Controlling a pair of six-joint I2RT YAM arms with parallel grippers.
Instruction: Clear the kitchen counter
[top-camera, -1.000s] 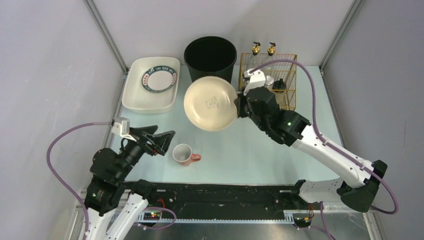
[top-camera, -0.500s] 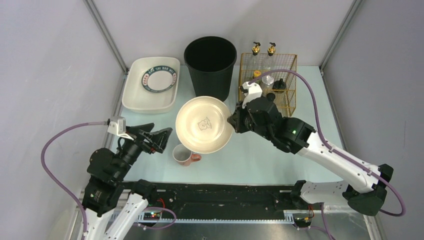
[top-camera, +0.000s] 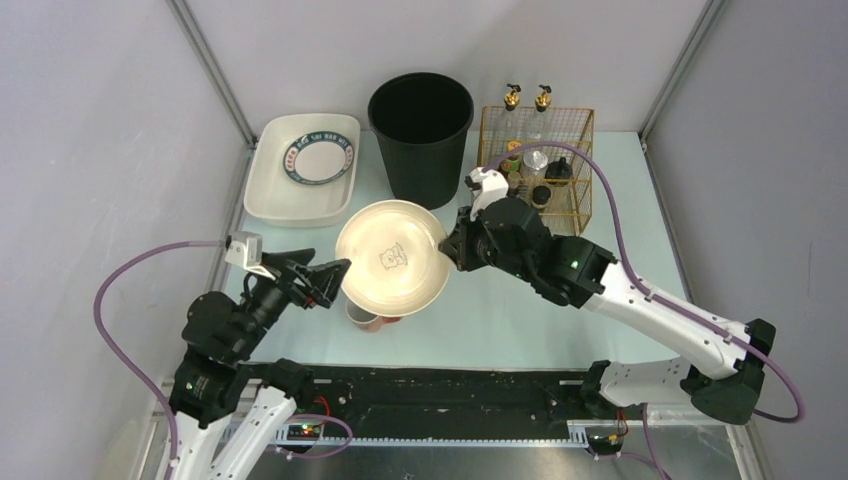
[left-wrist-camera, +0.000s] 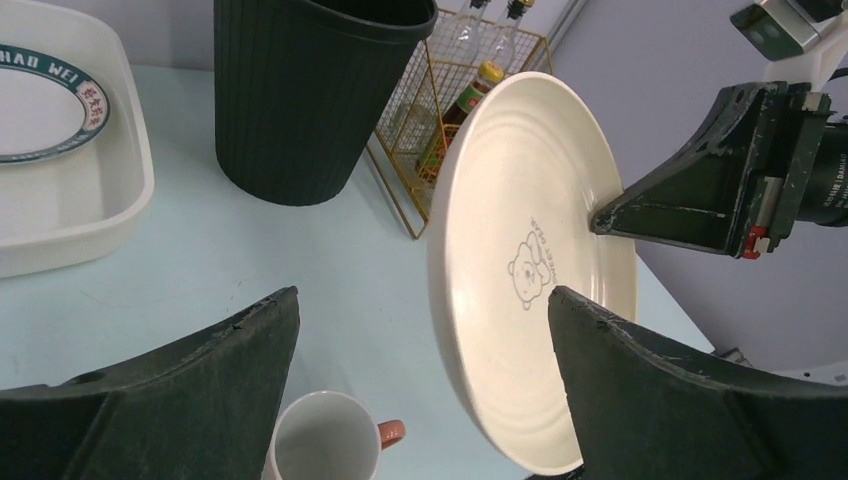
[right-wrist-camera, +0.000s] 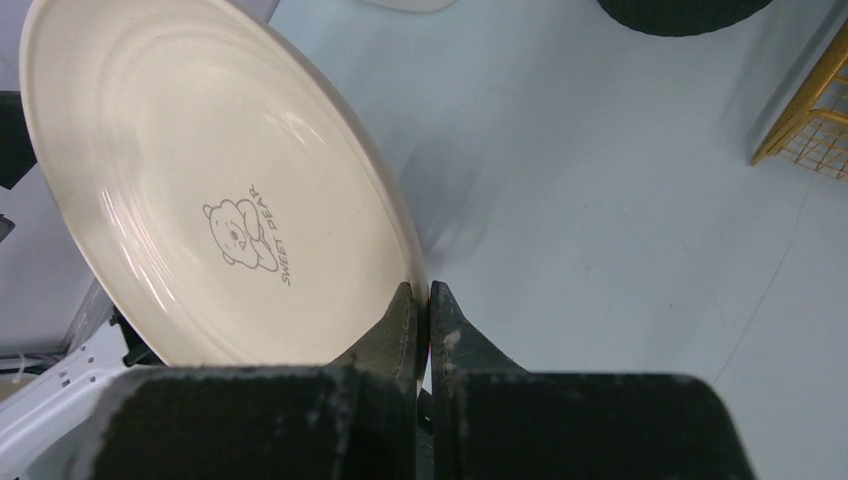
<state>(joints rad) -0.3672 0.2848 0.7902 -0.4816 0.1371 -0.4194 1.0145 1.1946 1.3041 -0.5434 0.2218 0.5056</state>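
A cream plate (top-camera: 392, 258) with a bear print hangs tilted above the kitchen counter (top-camera: 520, 310). My right gripper (top-camera: 449, 250) is shut on its right rim; the right wrist view shows both fingers pinching the plate (right-wrist-camera: 200, 180) edge at the gripper (right-wrist-camera: 427, 290). My left gripper (top-camera: 338, 283) stands wide open just left of the plate, nothing between its fingers. In the left wrist view the gripper (left-wrist-camera: 422, 295) frames the plate (left-wrist-camera: 520, 260) and a white mug (left-wrist-camera: 320, 440) with a pink handle. From above the mug (top-camera: 368, 318) is partly hidden under the plate.
A white tray (top-camera: 262, 195) holding a small ringed plate sits at the back left. A black bin (top-camera: 420, 120) stands at the back centre. A gold wire basket (top-camera: 575, 165) with bottles is at the back right. A black rail (top-camera: 450, 385) runs along the front edge.
My right arm has carried the plate leftward and toward the front, turning its face up; it now overlaps the mug beside the left gripper. The left arm has barely shifted.
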